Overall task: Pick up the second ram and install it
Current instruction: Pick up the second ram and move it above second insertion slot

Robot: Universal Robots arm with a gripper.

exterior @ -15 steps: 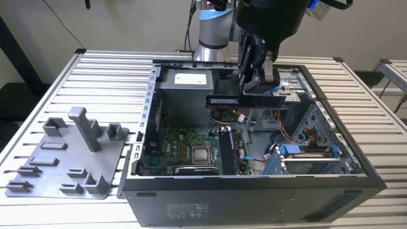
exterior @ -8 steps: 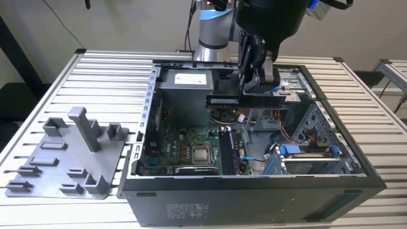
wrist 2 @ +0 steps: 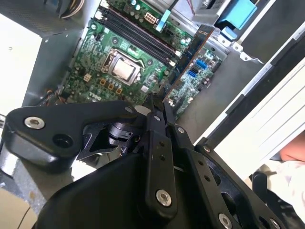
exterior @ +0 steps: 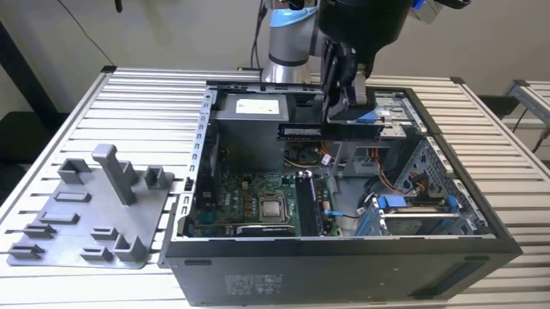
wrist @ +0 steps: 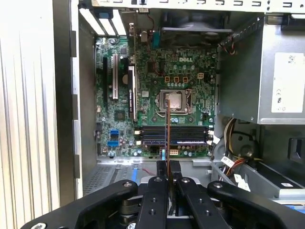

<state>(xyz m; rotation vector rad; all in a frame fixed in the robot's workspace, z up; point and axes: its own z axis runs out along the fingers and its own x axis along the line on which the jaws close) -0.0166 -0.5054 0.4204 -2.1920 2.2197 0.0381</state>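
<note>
Ram (wrist 2: pixel 188 61) was pinched near its middle between the fingers of your gripper (wrist 2: pixel 159 109), hanging in the air over the open computer case (exterior: pixel 481 212) and well apart from the motherboard (wrist: pixel 157 76). In the first wrist view its thin edge lay as a line across the memory slots (wrist: pixel 190 136). You were, I judge, carrying it to the slots, pickup done. Seating it would call for lining it up along a free slot and pressing squarely.

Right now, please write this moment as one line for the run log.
gripper: shut on ram | ram: held above motherboard, not in slot | case: open
</note>
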